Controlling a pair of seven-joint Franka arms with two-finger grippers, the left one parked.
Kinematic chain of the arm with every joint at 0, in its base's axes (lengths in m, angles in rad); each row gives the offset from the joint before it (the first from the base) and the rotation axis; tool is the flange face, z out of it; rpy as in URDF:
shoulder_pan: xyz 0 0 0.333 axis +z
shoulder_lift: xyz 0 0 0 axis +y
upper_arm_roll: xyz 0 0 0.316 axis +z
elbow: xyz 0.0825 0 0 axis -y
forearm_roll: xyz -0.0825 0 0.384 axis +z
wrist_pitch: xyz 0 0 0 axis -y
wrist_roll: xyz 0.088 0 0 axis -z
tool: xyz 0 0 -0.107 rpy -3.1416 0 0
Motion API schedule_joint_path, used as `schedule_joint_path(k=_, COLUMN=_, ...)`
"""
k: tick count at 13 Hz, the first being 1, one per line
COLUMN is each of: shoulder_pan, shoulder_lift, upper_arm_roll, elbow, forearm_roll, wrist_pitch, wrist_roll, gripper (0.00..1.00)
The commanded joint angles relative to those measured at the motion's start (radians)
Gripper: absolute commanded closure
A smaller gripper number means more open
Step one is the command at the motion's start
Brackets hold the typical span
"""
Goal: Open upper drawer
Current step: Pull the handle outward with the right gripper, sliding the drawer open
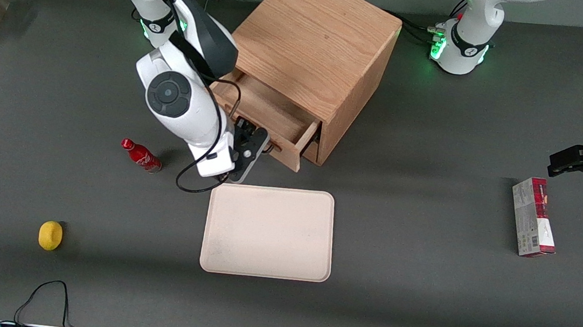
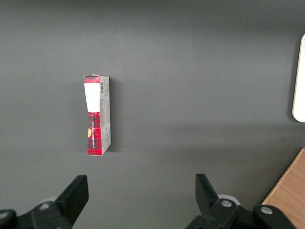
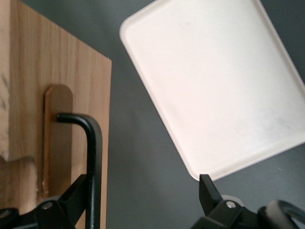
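my gripper (image 1: 255, 148) is at the front of the upper drawer (image 1: 268, 123), fingers spread apart, not clamped on anything. from my wrist cam one finger (image 3: 71, 198) sits right by the black bar handle (image 3: 92, 157) w/ the other finger (image 3: 208, 191) well off it over the grey table (image 3: 138, 157), so the bar stands btwn them near one side only. can't tell if that near finger actually touches the bar.

the upper drawer is pulled partway out of the light oak cabinet (image 1: 318, 41), its shallow wooden tray showing bare wood inside. the drawer front faces the front cam and toward my end of the table. lower drawer under it is mostly hidden from the front cam.

cream tray (image 1: 269, 231) lies flat on the table, nearer the front cam than the cabinet, just beside my gripper; its rounded corner shows in my wrist cam (image 3: 214, 90) too.

small red bottle (image 1: 141, 155) stands upright toward my end, near my arm's wrist. yellow lemon (image 1: 50, 235) sits nearer the front cam than the bottle, well apart from it. red and white carton (image 1: 533, 217) lies toward the parked arm's end, also in that arm's cam (image 2: 97, 114).
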Motion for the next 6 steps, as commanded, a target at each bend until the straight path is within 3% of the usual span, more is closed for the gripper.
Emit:
schedule_joint_path(k=1, shoulder_pan=0.005, shoulder_lift=0.041, upper_arm_roll=-0.035, elbow=0.060, forearm_roll=-0.024, wrist_pitch=-0.018, wrist_roll=-0.051, gripper=0.00)
schedule_joint_path(k=6, shoulder_pan=0.002, shoulder_lift=0.064, upper_arm_roll=-0.078, elbow=0.112, forearm_roll=-0.093, wrist_pitch=-0.018, wrist_roll=-0.056, gripper=0.00)
